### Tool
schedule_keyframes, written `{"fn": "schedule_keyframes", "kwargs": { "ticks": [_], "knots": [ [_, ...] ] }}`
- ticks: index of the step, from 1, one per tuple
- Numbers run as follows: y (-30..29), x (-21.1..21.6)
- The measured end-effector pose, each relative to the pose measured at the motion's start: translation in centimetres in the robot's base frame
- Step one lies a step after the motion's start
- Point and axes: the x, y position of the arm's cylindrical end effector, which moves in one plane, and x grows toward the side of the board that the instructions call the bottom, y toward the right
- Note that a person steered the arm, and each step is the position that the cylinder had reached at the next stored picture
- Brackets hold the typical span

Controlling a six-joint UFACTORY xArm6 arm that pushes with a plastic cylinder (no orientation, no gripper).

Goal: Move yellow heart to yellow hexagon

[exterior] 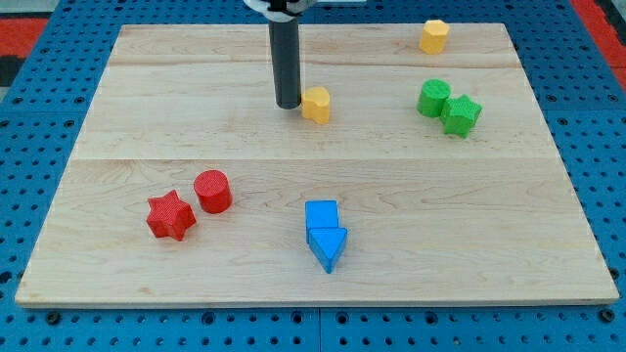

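Blue triangle (330, 247) touching blue cube (321, 214) nearest, red star (170, 215) beside red cylinder (212, 191); no pincer on me, just my tip (288, 104) touching yellow heart (316, 104) on its left; yellow hexagon (434, 36) well apart, top right

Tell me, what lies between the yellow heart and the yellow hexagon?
Nothing: the camera view shows only bare board between the yellow heart and the yellow hexagon.

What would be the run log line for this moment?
tip: touching heart's left side | heart: top centre | hexagon: top right, apart from heart | step: push not finished
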Motion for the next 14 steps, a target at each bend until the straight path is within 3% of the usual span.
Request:
{"fn": "schedule_keyframes", "kwargs": {
  "ticks": [1,3,5,7,8,9,10,12,14],
  "knots": [
    [-0.4,2.5],
    [6.4,-2.2],
    [8.5,1.9],
    [15.1,-4.9],
    [13.7,-5.5],
    [8.5,-5.3],
    [5.9,-7.5],
    [7.1,-5.6],
    [13.6,-9.3]
  ]
}}
